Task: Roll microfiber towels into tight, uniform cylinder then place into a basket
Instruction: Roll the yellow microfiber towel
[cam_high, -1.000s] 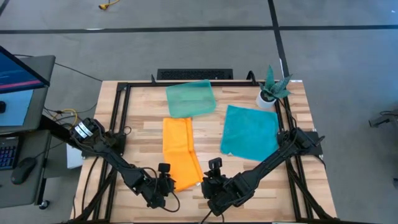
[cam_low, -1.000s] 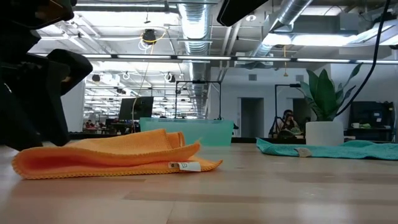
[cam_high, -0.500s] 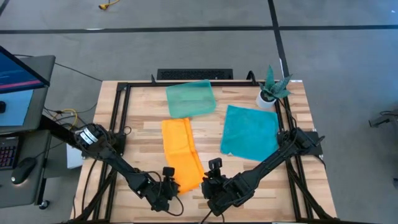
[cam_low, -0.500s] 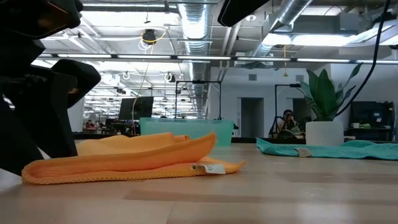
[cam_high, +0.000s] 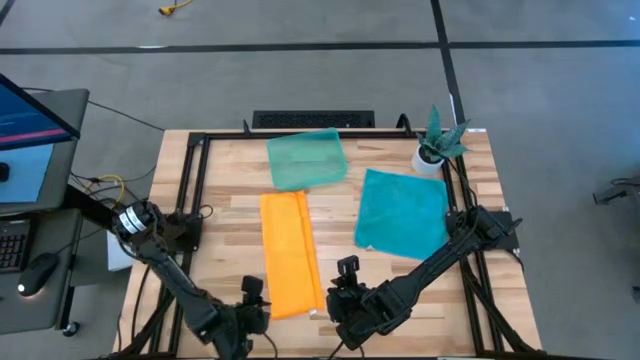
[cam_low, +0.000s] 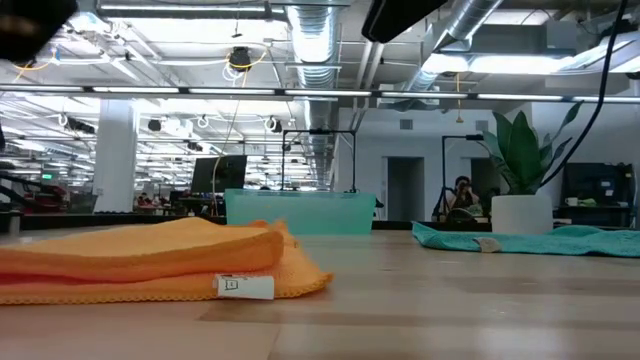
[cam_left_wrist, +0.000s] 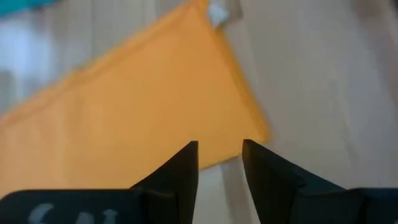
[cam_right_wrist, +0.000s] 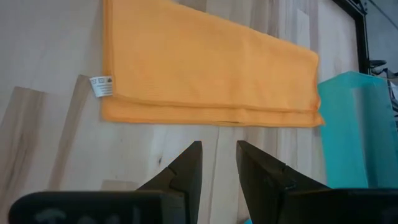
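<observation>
High view: the orange towel (cam_high: 289, 254) lies folded into a long strip, its long axis running from the near edge toward the basket (cam_high: 306, 159). Both grippers sit at its near short end — left gripper (cam_high: 247, 318) just off the corner, right gripper (cam_high: 343, 297) just beside it. The teal towel (cam_high: 403, 211) lies flat, apart.

Low view: the strip's near end shows stacked layers.

Left wrist view: narrow gap between the fingers, nothing held.

Right wrist view: likewise a narrow gap, empty — the towel lies crosswise ahead.
</observation>
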